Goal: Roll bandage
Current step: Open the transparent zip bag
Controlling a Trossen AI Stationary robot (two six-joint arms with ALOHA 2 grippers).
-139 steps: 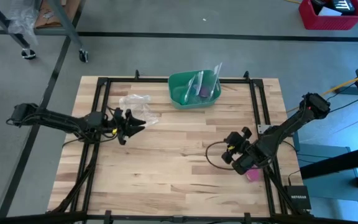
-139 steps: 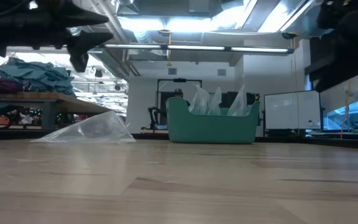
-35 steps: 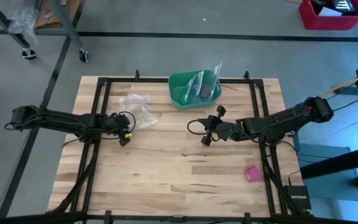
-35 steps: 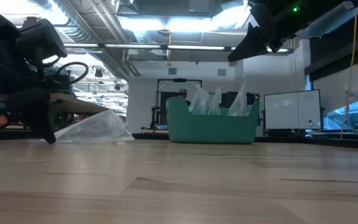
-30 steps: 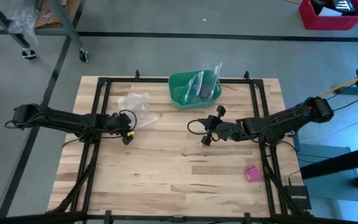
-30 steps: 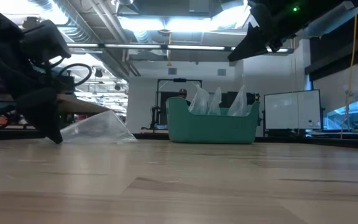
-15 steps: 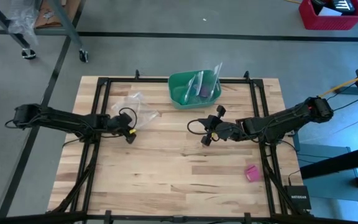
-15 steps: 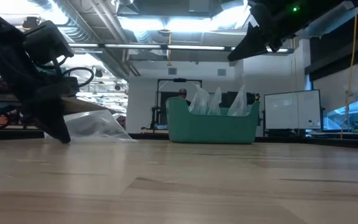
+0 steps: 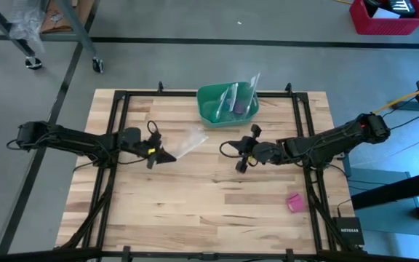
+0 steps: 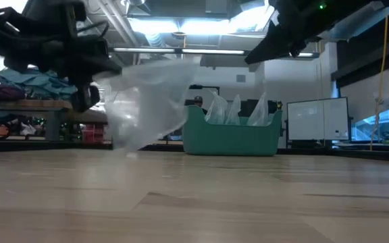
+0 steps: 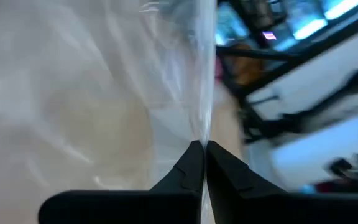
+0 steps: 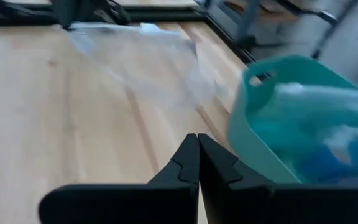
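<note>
The bandage [image 9: 294, 201] is a small pink roll lying on the table near its right edge, with no gripper near it. My left gripper [image 9: 167, 156] is over the table's left-centre, shut on a clear plastic bag [image 9: 190, 140] that it holds up [image 10: 147, 101]. My right gripper [image 9: 238, 159] hovers shut and empty over the table's middle, above the surface, with the bag ahead of it [image 12: 142, 56]. A green bowl [image 9: 228, 104] stands at the far edge. My left gripper pinches a thin edge of the clear bag [image 11: 206, 118] between its two shut fingers [image 11: 188, 168]. The bag spreads out past the fingertips toward the table's right and hangs slack, raised off the wood. Whether its lowest corner [image 10: 123, 145] touches the table, I cannot tell.
The green bowl [image 12: 278, 124] holds more clear bags and something purple. A black metal frame [image 9: 308, 182] runs around the table top. Bare wood lies across the near half of the table.
My left gripper has taken hold of the clear bag, which lay on the table, and has gone up and toward the table's right. The bag has come up off the wood and now spreads out to the right of the gripper.
</note>
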